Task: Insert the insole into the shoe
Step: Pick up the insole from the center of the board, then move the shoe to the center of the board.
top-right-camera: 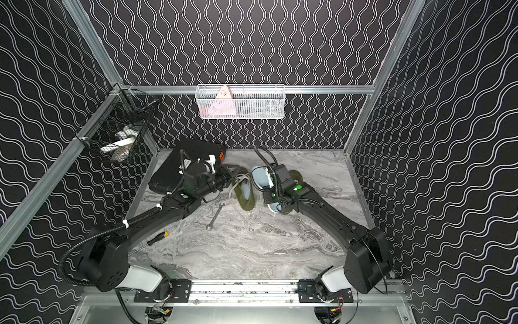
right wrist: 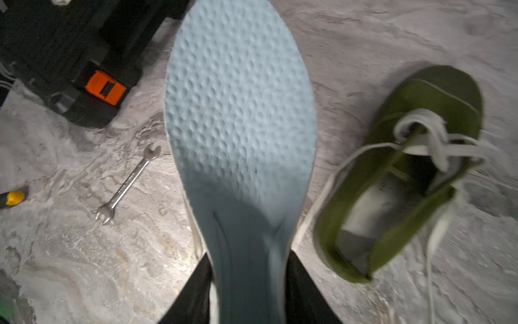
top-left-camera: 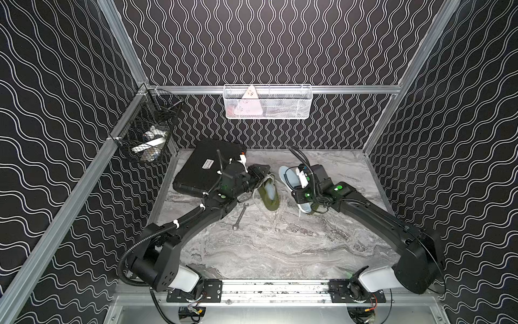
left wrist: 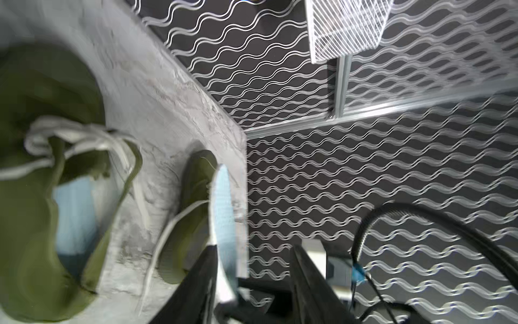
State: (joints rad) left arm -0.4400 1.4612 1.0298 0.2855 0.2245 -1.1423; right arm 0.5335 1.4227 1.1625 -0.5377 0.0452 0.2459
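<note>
My right gripper (right wrist: 249, 280) is shut on the heel end of a light blue dimpled insole (right wrist: 238, 112), held above the table with its toe end pointing away. Beside it lies an olive-green shoe (right wrist: 406, 174) with loose white laces and a bare inside; in a top view this shoe (top-right-camera: 297, 175) is mostly hidden under the right arm. My left gripper (left wrist: 252, 269) is open, and the insole's edge (left wrist: 222, 202) runs close along one finger. A second green shoe (top-left-camera: 269, 193) with a blue insole inside lies just below the left gripper (top-left-camera: 262, 169).
A black tool case (top-left-camera: 204, 168) with an orange latch sits at the back left. A wrench (top-left-camera: 240, 216) lies near the second shoe, and a screwdriver (top-right-camera: 158, 237) by the left arm. A white mesh basket (top-left-camera: 267, 102) and a black wire basket (top-left-camera: 145, 129) hang on the walls.
</note>
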